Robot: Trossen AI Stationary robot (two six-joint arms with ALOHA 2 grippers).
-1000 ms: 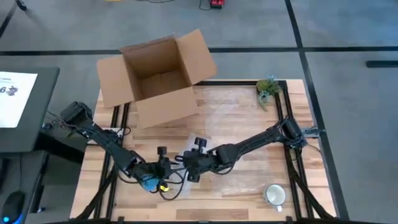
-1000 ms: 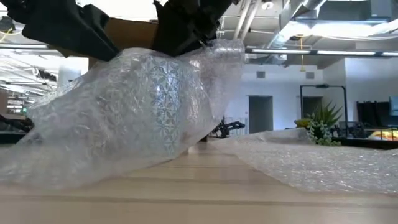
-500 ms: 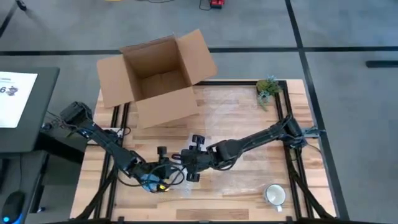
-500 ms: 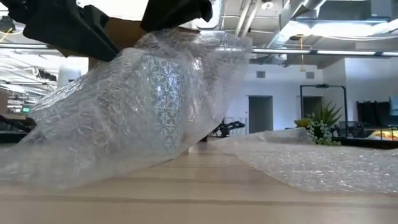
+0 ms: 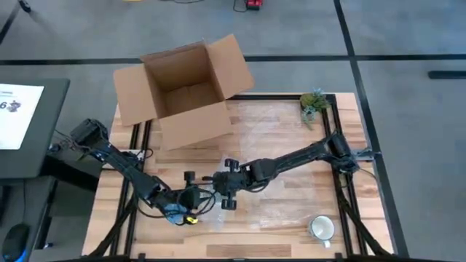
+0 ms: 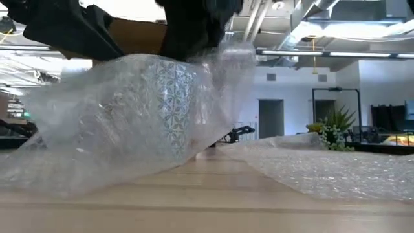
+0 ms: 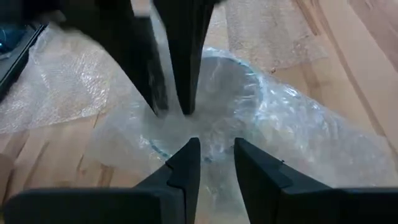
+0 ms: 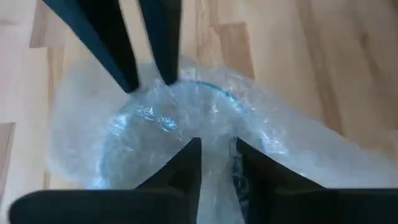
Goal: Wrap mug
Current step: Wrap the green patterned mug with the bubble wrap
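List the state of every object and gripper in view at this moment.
Cardboard box: open, flaps up.
Wrapped mug: covered in bubble wrap, upright.
Bubble wrap: bunched around the mug.
Second mug: upright, unwrapped.
Left gripper: open, empty.
Right gripper: open, empty.

The right end effector (image 5: 218, 183) is still close beside the left, and the bubble wrap (image 6: 123, 123) is still bunched up high around the mug.

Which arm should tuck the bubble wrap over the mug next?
Probably right: the right gripper is open above the mug; the left gripper is open there too.
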